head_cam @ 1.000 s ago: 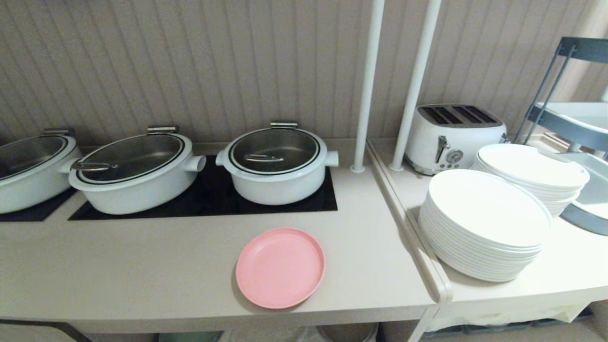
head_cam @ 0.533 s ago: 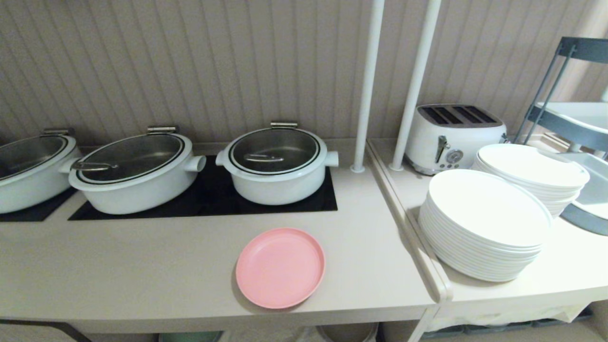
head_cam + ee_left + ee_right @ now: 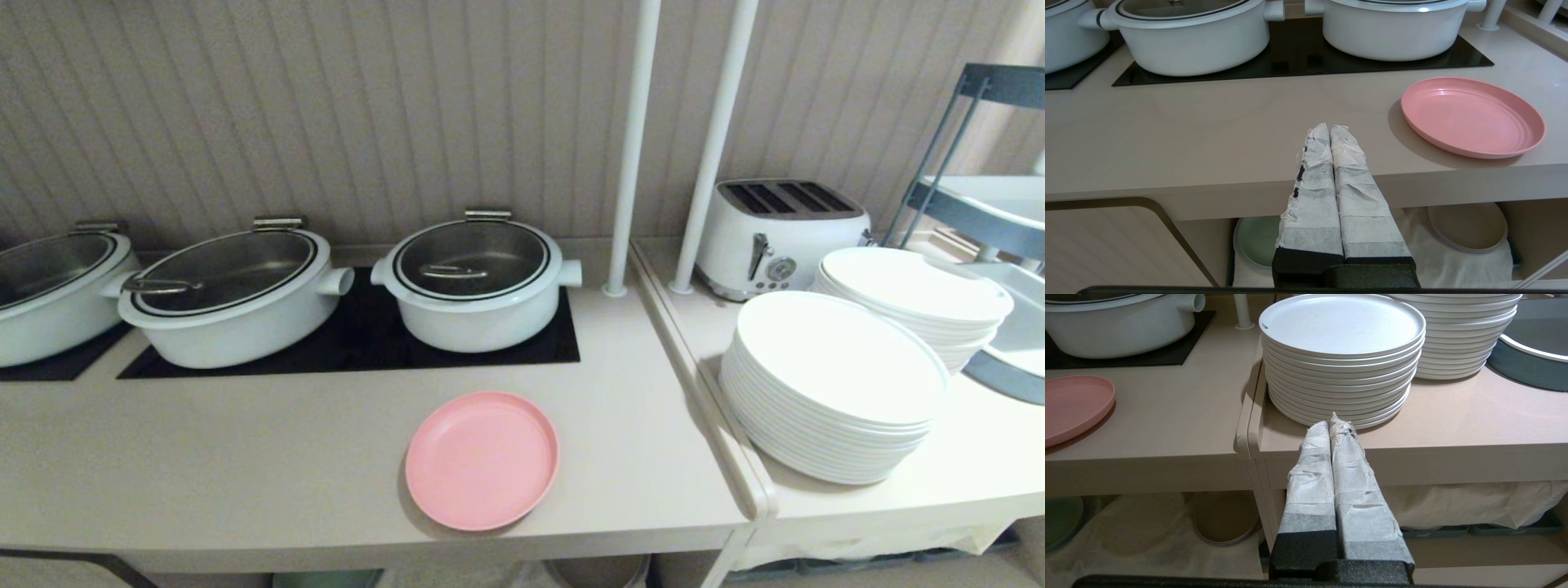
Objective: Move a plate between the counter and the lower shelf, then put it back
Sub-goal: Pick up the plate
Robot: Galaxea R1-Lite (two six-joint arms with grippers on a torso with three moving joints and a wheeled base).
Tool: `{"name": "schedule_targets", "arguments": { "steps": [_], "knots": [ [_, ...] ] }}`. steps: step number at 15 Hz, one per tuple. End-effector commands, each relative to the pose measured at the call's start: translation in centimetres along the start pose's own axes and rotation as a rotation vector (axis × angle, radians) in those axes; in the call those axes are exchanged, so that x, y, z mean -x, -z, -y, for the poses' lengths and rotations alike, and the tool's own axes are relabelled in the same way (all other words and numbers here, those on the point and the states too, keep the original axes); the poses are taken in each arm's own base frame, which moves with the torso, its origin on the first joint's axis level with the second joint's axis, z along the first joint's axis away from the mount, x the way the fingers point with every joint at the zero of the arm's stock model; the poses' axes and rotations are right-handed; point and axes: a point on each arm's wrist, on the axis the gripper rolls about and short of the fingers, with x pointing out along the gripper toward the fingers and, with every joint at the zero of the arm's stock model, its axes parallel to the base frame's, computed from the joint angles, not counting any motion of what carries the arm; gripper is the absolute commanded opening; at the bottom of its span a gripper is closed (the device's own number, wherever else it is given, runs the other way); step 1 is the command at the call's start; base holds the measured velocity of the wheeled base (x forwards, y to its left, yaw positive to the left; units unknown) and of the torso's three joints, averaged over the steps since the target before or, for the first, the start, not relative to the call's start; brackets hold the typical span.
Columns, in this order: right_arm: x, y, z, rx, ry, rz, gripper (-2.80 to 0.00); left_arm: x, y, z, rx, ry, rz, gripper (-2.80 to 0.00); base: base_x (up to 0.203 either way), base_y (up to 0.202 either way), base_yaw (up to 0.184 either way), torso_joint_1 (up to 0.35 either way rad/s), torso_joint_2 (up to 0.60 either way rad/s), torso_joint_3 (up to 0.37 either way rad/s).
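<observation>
The small pink plate (image 3: 482,460) lies flat on the beige counter (image 3: 245,457), close to its front edge and in front of the black inset panel (image 3: 359,343). The plate (image 3: 1472,115) also shows in the left wrist view and, partly, the plate (image 3: 1073,404) in the right wrist view. Below the counter the lower shelf (image 3: 1453,261) is draped in wrinkled white cloth. My left gripper (image 3: 1329,127) is shut and empty, held in front of the counter edge, to the left of the plate. My right gripper (image 3: 1330,424) is shut and empty, before the adjoining top. Neither arm shows in the head view.
Three white lidded pots (image 3: 475,282) stand at the back of the counter. Two white poles (image 3: 629,147) rise at its right end. The adjoining top holds two stacks of white plates (image 3: 833,384) and a toaster (image 3: 780,233). A green plate (image 3: 1257,245) and a beige-grey plate (image 3: 1468,226) lie on the shelf cloth.
</observation>
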Motion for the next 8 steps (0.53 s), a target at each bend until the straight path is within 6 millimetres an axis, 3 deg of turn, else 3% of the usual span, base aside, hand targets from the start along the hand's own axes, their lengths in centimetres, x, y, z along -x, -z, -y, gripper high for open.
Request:
{"name": "schedule_targets", "arguments": {
  "steps": [1,8],
  "knots": [
    [-0.01,-0.01,0.0,0.0,-0.001,0.0,-2.8,0.01,0.0,0.0,0.005,-0.001,0.002,-2.8,0.0,0.0,0.0,0.0,0.0,0.0],
    [-0.01,0.0,0.0,0.0,-0.001,-0.001,-2.8,0.01,-0.04,0.03,-0.071,0.012,0.006,-2.8,0.0,0.0,0.0,0.0,0.0,0.0]
  ]
}}
